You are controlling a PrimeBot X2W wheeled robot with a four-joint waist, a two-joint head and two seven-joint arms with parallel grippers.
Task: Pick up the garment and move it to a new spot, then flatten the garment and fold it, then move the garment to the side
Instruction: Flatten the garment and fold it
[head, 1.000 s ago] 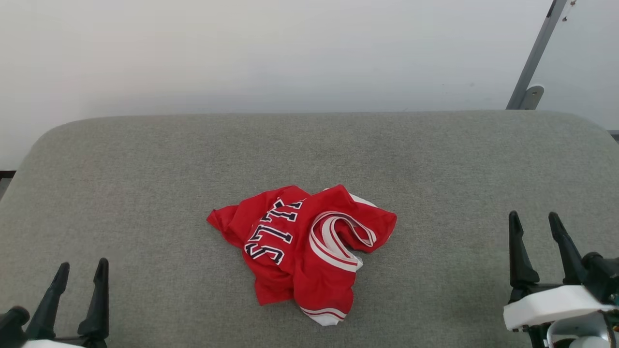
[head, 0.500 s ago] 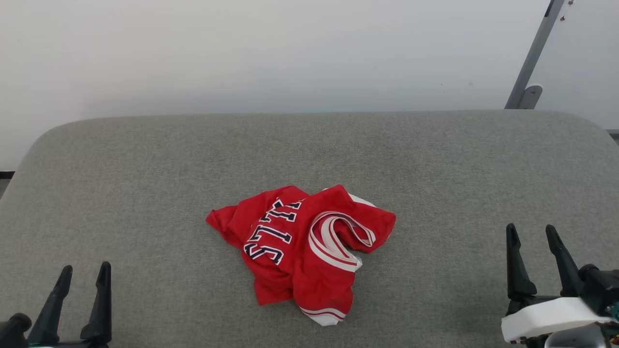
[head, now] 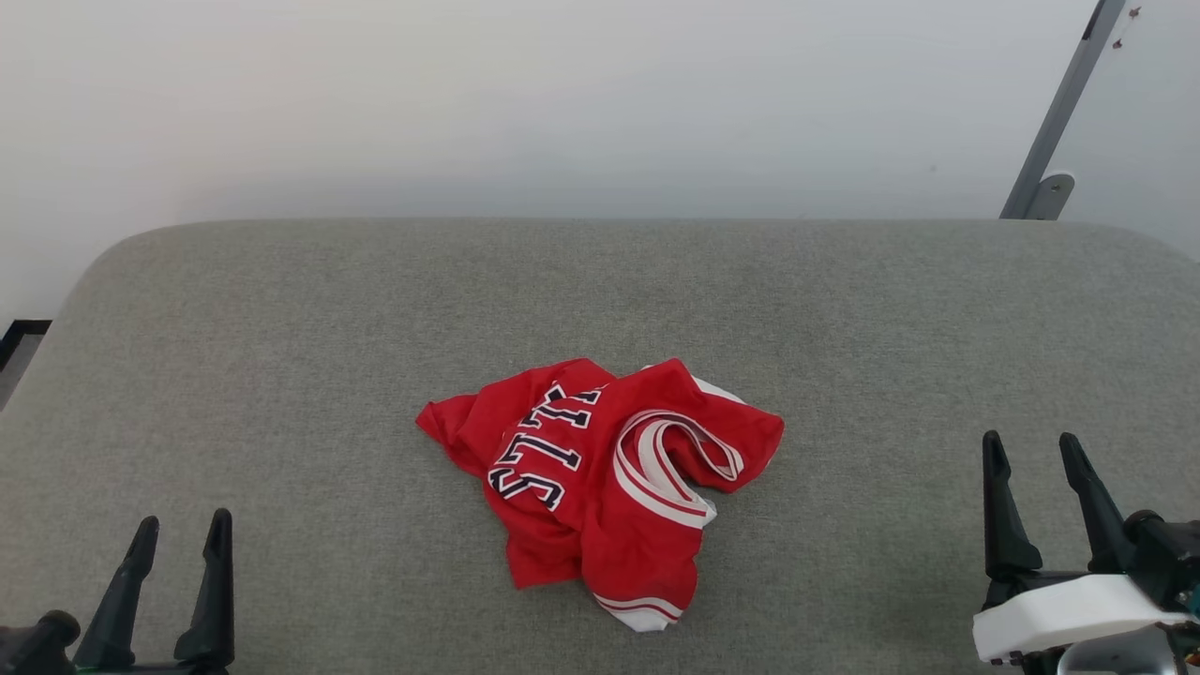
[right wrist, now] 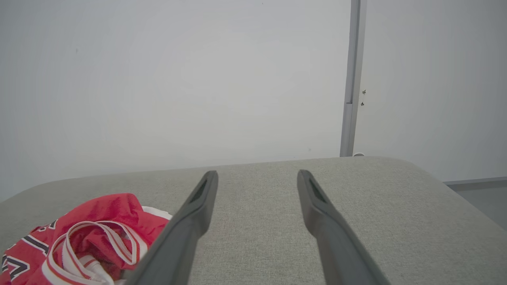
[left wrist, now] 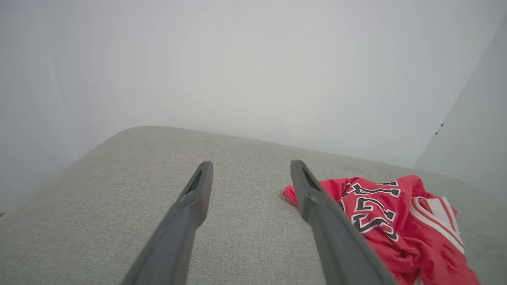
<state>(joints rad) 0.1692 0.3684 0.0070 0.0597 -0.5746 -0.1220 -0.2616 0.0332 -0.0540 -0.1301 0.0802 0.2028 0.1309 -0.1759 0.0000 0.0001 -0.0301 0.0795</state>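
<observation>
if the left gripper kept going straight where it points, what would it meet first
Likely only the bare grey cushion, then the pale wall beyond. The garment lies to the right of the left gripper, outside that line, though depth is unclear.

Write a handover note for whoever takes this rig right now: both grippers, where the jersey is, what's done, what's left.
Grippers: the left gripper is open and empty at the near left; the right gripper is open and empty at the near right. Both are apart from the cloth.
The garment lies in a crumpled heap mid grey padded surface, lettering partly showing.
Done: nothing evident; it is not grasped.
Left: pick up and relocate, flatten, fold, move aside.
</observation>
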